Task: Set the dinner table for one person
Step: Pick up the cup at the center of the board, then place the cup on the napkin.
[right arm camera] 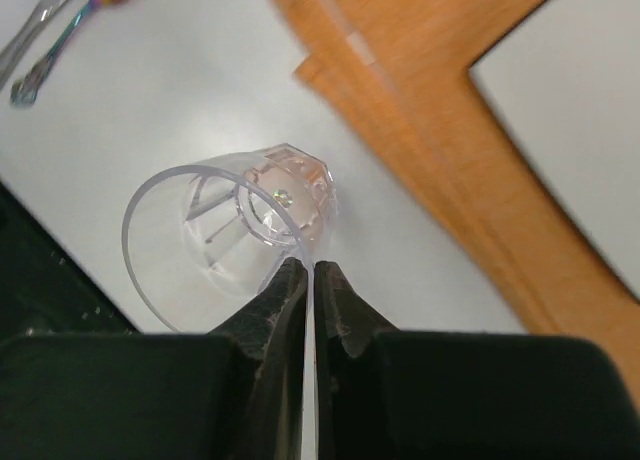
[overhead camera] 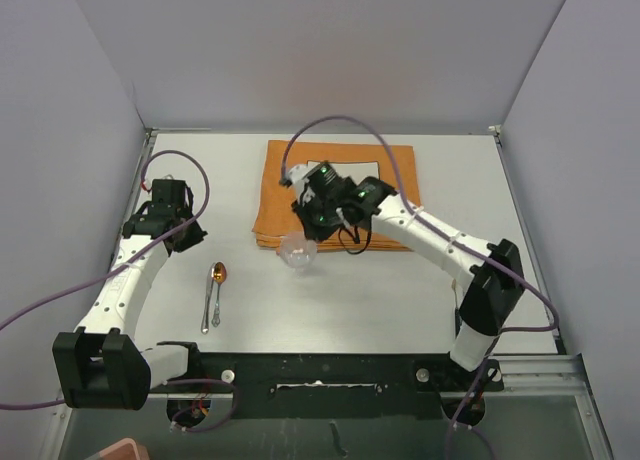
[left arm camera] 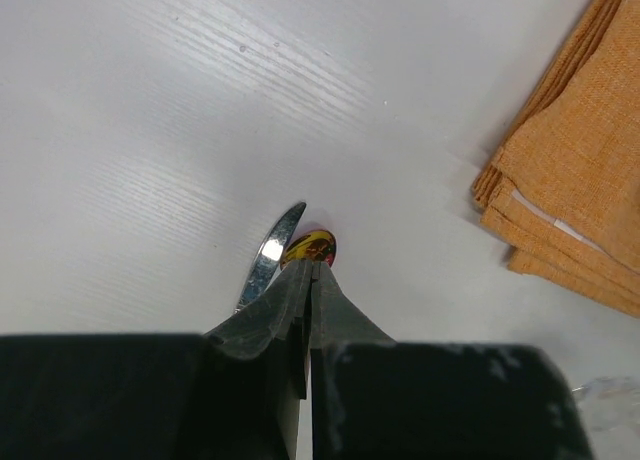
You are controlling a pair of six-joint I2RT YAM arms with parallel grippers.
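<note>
The dinner table (overhead camera: 400, 300) is a large white tabletop. My right gripper (overhead camera: 305, 242) is shut on the rim of a clear plastic cup (overhead camera: 297, 251), held tilted just in front of the orange folded cloth (overhead camera: 275, 215). In the right wrist view the fingers (right arm camera: 288, 285) pinch the cup (right arm camera: 230, 235) wall. A square white plate (overhead camera: 350, 168) lies on the cloth, partly hidden by the arm. A gold-bowled spoon (overhead camera: 218, 275) and a silver knife (overhead camera: 206, 312) lie left of centre. My left gripper (overhead camera: 188, 242) is shut and empty, up and left of them.
In the left wrist view the spoon bowl (left arm camera: 312, 246) and knife tip (left arm camera: 274, 246) show just past the shut gripper (left arm camera: 310, 267), with the cloth (left arm camera: 570, 190) at right. Grey walls enclose the table; a black rail (overhead camera: 320, 375) runs along the near edge.
</note>
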